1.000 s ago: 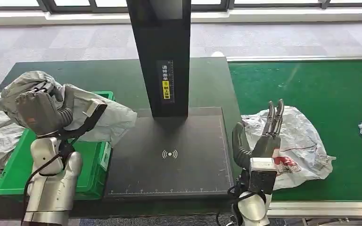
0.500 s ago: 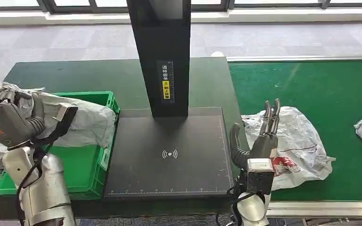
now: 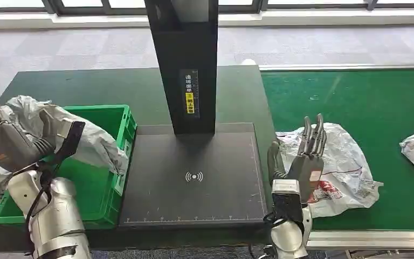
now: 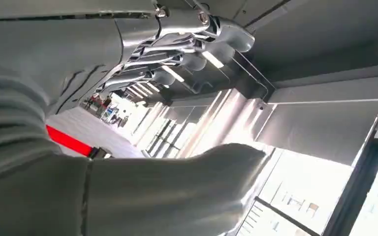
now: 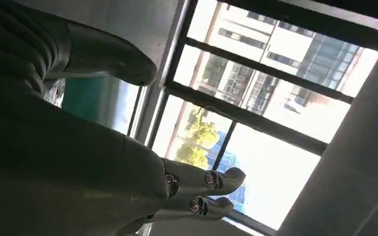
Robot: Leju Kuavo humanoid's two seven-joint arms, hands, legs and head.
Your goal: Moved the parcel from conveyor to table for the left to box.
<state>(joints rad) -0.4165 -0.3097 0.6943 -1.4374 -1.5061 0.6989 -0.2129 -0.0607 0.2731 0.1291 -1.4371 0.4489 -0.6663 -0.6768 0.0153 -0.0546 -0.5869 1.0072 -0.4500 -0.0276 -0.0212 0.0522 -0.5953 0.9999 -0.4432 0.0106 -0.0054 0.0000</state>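
Both silver arms are raised — left hand [image 3: 2, 143] and right hand [image 3: 302, 162] open, fingers pointing up.

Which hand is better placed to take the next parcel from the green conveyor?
The right hand, probably. It hovers open directly over the white parcel on the conveyor, while the left hand is far off by the green box.

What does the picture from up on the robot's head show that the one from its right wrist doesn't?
Head view alone: the green crate with a grey parcel draped over it, the black scanner table, the green conveyor, a white parcel lying on it, and the left hand, fingers spread. Right wrist view alone: big windows with trees and buildings outside. Both share the right hand, fingers straight and apart, holding nothing.
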